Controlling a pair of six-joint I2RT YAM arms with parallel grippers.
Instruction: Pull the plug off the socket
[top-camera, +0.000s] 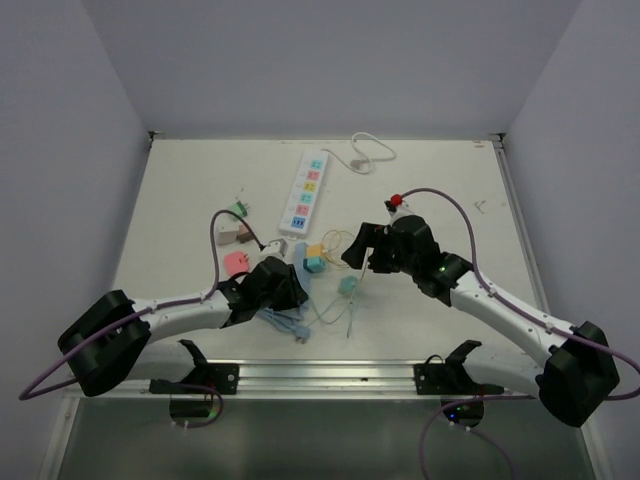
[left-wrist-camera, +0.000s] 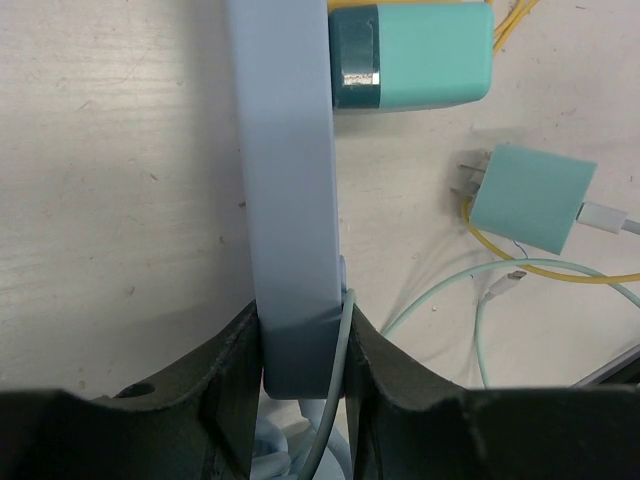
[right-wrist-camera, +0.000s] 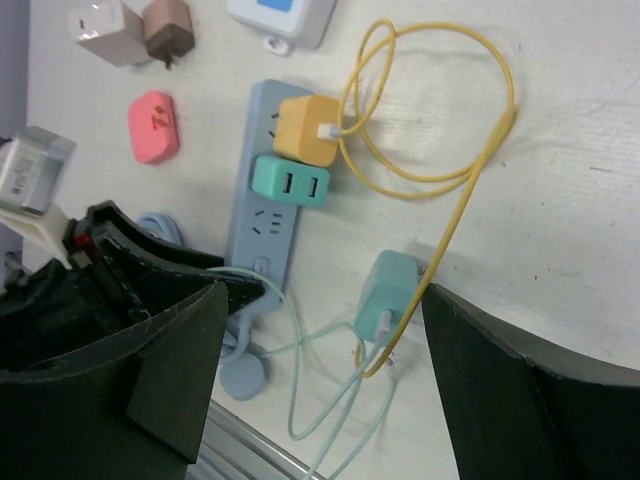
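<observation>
A light-blue power strip (right-wrist-camera: 263, 205) lies on the table with a yellow plug (right-wrist-camera: 306, 130) and a teal plug (right-wrist-camera: 291, 183) plugged in side by side. My left gripper (left-wrist-camera: 303, 330) is shut on the strip's near end (left-wrist-camera: 285, 200) and pinches a thin teal cable (left-wrist-camera: 343, 350) against it. The plugged teal plug (left-wrist-camera: 410, 55) shows just ahead. My right gripper (right-wrist-camera: 325, 300) is open and empty, hovering above a loose teal charger (right-wrist-camera: 388, 293) that lies unplugged beside the strip. In the top view the left gripper (top-camera: 283, 285) and right gripper (top-camera: 357, 250) flank the strip (top-camera: 300, 268).
A long white power strip (top-camera: 308, 188) lies farther back. A pink plug (right-wrist-camera: 153, 125), a white adapter (right-wrist-camera: 98, 20) and a brown one (right-wrist-camera: 166, 22) lie left of the blue strip. Yellow cable loops (right-wrist-camera: 440, 150) and teal cable loops (right-wrist-camera: 320, 400) lie around the loose charger.
</observation>
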